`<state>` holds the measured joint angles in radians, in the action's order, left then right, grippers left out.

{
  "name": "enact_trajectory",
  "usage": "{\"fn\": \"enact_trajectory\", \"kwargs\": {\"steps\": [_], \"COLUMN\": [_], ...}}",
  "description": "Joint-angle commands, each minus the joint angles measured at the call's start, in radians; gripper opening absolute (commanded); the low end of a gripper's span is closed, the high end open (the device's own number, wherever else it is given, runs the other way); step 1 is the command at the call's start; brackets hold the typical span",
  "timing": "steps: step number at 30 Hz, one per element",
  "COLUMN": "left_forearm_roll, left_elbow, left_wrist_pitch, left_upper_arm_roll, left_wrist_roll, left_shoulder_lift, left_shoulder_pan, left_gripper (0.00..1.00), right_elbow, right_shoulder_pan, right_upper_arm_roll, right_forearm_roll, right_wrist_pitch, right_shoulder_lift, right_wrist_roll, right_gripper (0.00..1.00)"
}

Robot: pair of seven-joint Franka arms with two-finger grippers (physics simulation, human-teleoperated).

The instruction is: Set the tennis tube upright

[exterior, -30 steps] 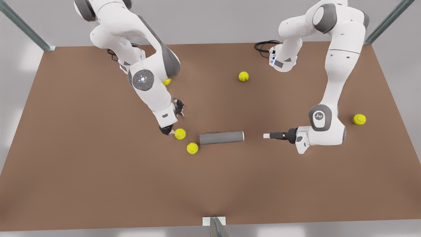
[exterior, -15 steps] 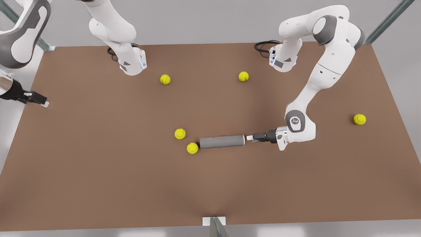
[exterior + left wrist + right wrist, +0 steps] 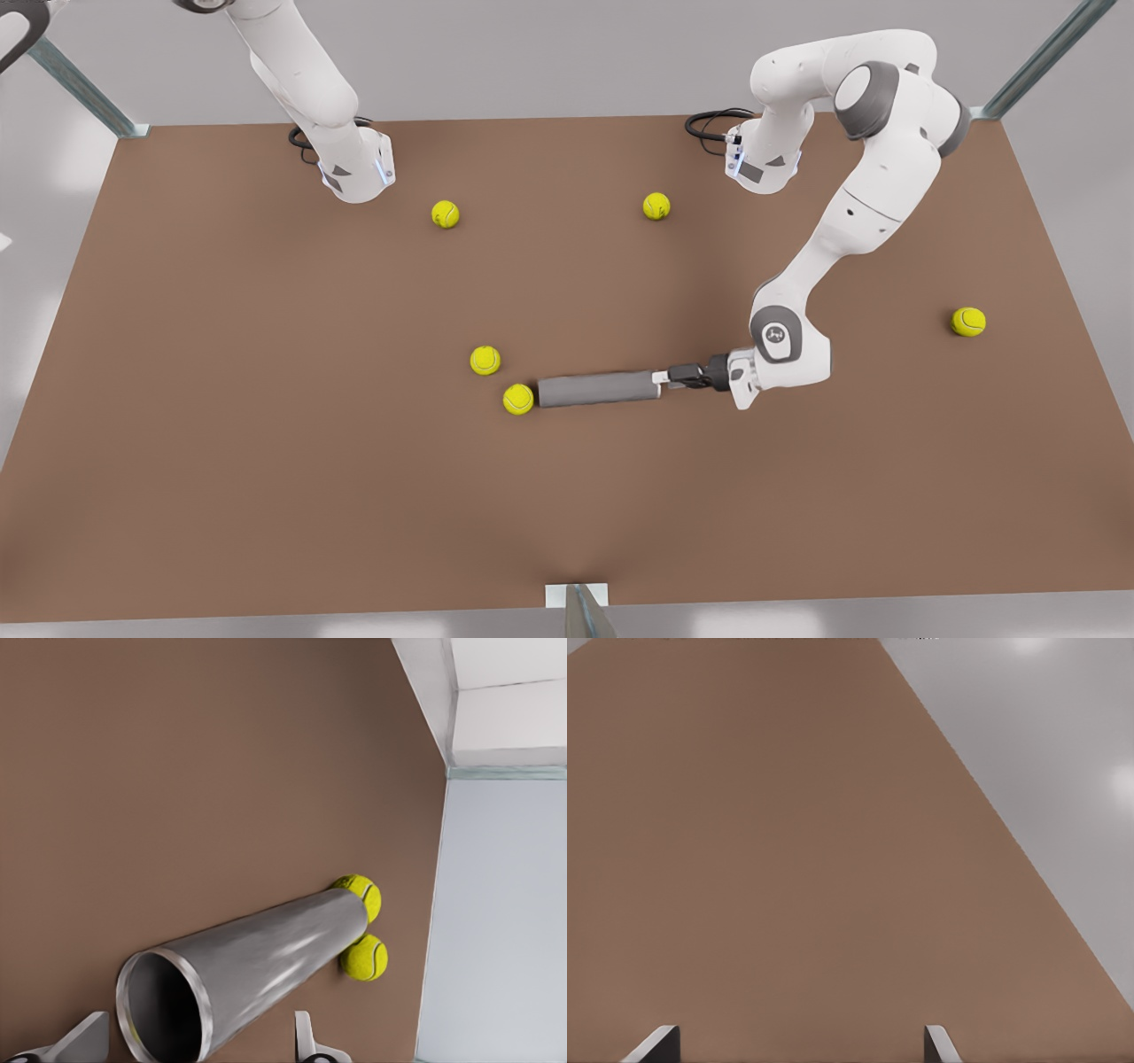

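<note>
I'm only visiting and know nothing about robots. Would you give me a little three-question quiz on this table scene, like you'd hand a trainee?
1. True or false: the tennis tube stands upright on the table.
2. How many yellow tennis balls lie on the table? A three, B five, C seven.
3. Fill in: the left gripper, fingers apart, is at the tube's open ____.
Key: 1 false, it lies on its side. 2 B. 3 end. The right gripper waits open above the table.
</note>
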<state>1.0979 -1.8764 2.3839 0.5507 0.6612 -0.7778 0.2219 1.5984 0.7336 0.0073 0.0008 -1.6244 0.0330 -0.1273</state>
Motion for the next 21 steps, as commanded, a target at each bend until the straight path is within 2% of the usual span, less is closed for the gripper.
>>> {"fn": "enact_trajectory", "kwargs": {"steps": [1, 17, 20, 21], "left_forearm_roll": [0.002, 0.137, 0.158, 0.163], "left_elbow": [-0.001, 0.023, 0.026, 0.026], "left_wrist_pitch": [0.0, 0.0, 0.0, 0.0], "left_upper_arm_roll": [0.0, 0.005, 0.011, 0.011], "left_wrist_roll": [0.0, 0.012, 0.014, 0.014], "left_shoulder_lift": [0.0, -0.037, -0.037, -0.035], "left_shoulder_pan": [-0.001, -0.058, -0.056, -0.056], "left_gripper": [0.99, 0.99, 0.82, 0.79], "right_elbow": [0.0, -0.002, -0.002, -0.002], "right_shoulder_pan": [-0.789, -0.818, -0.833, -0.833], "right_upper_arm_roll": [0.0, 0.002, 0.023, 0.028], "right_forearm_roll": [0.002, 0.021, 0.021, 0.021], "right_wrist_pitch": [0.0, -0.087, -0.1, -0.1], "right_shoulder_lift": [0.002, 0.036, 0.05, 0.054], "right_wrist_roll": [0.0, 0.089, 0.13, 0.133], "right_gripper": [1.0, 1.0, 1.0, 1.0]}}
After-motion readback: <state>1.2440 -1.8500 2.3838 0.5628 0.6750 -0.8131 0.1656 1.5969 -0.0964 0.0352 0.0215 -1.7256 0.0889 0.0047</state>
